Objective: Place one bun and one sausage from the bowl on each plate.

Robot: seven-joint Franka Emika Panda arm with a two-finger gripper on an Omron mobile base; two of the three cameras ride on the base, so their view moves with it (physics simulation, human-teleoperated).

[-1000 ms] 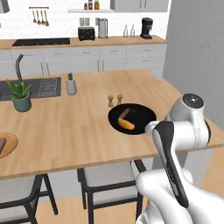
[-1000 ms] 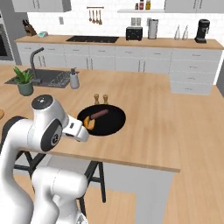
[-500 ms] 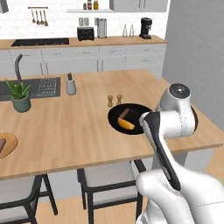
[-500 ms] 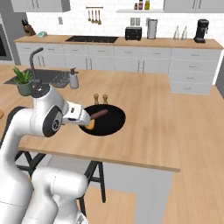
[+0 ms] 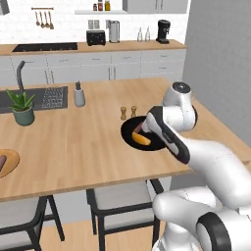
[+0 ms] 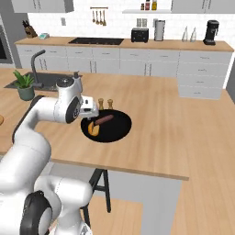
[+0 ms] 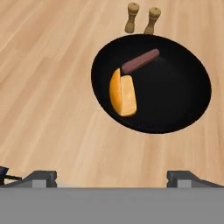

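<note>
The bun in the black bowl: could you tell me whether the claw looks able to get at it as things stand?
Probably yes. The claw is open above the counter, and the bun lies uncovered in the bowl. The sausage sits close beside it, but nothing lies over it.

Bowl [image 5: 128, 135]: black, on wooden island counter [image 5: 88, 142], directly under and partly hidden by arm's forearm [image 5: 164, 135].
Bun [image 5: 141, 138]: orange, inside bowl, just left of forearm.
Sausage [image 5: 138, 128]: dark, just behind bun, partly covered by forearm.
Shakers [image 5: 128, 112]: two wooden, beyond bowl, left of arm.
Dispenser [image 5: 78, 95]: farther left of arm.
Potted plant [image 5: 22, 106]: far left, near sink [image 5: 34, 97].
Plate [image 5: 6, 162]: far left edge, well apart from arm.
</note>
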